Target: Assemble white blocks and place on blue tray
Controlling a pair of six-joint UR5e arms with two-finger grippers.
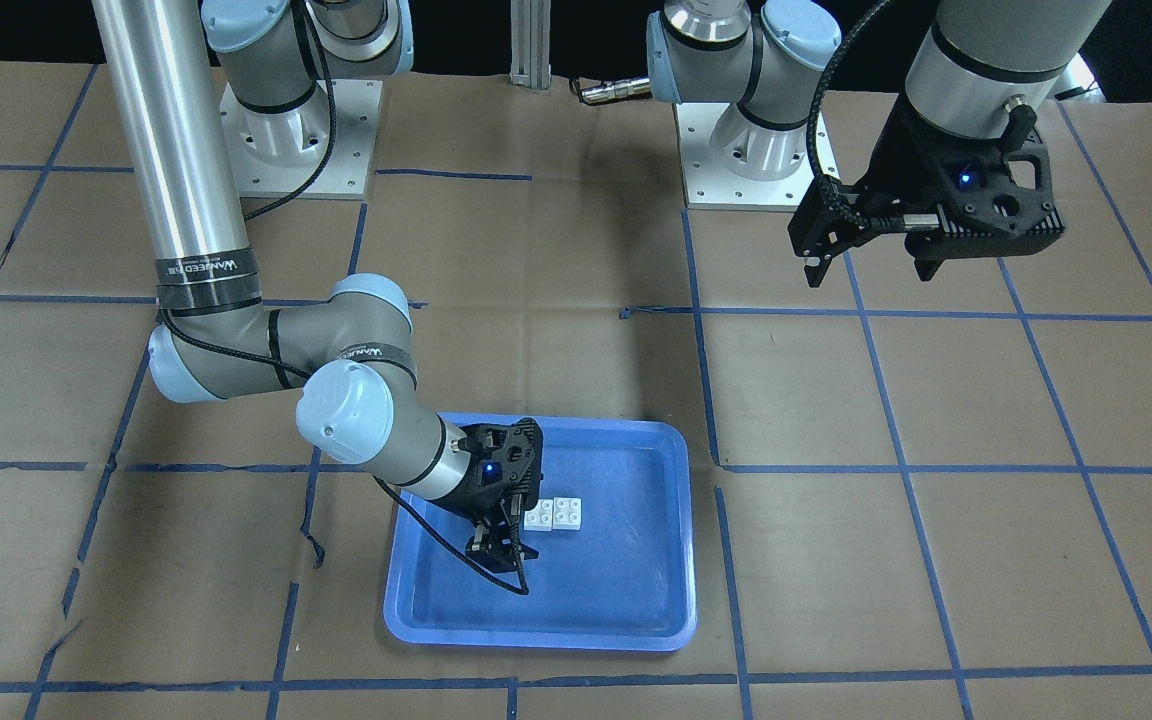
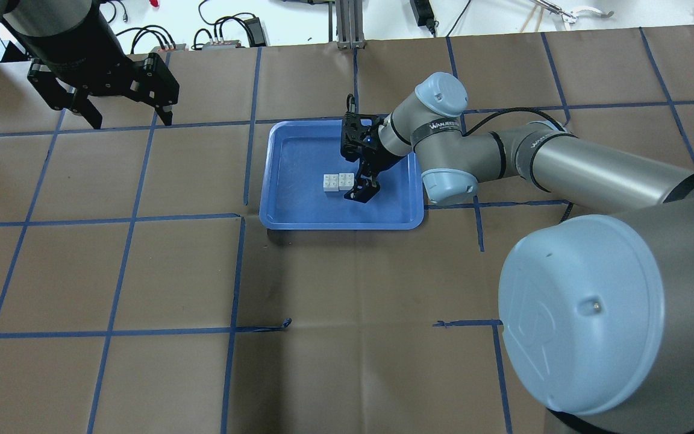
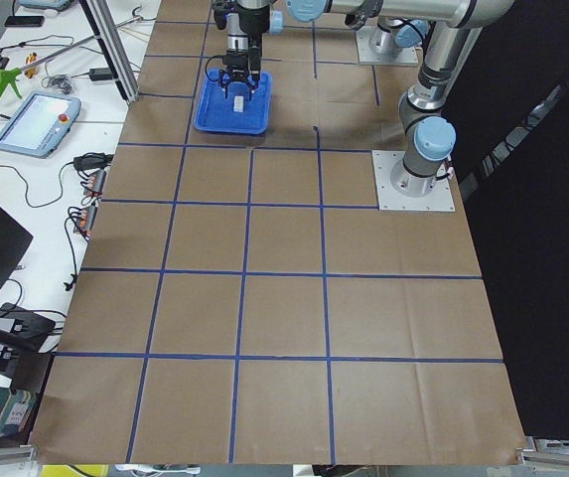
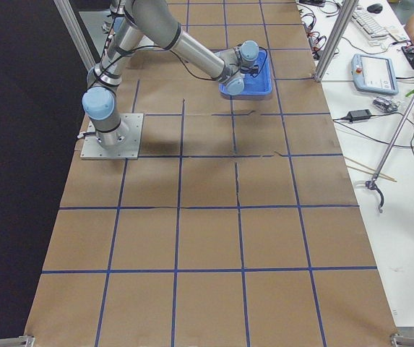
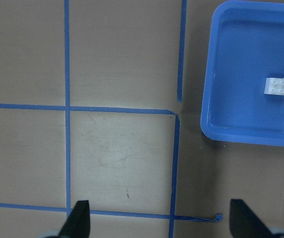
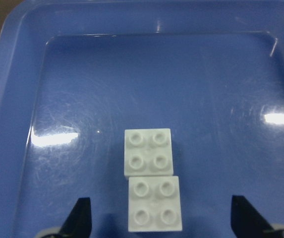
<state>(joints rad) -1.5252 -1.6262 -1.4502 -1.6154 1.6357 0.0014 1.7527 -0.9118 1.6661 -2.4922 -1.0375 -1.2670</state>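
Observation:
Two white blocks (image 6: 149,153) lie studs up, side by side and touching, on the floor of the blue tray (image 6: 82,89). They also show in the front view (image 1: 554,513) and the overhead view (image 2: 338,182). My right gripper (image 6: 161,218) is open and low over the tray (image 2: 299,205). The nearer block (image 6: 155,203) sits between its spread fingers, with a gap on each side. My left gripper (image 2: 131,120) is open and empty, raised high, far from the tray. Its wrist view shows the tray (image 5: 241,74) and the blocks (image 5: 283,86) at the right edge.
The table is covered in brown paper with a blue tape grid (image 2: 238,271). Both arm bases (image 1: 756,150) stand at the robot's edge. A teach pendant (image 3: 36,119) and cables lie on a side bench, off the work area.

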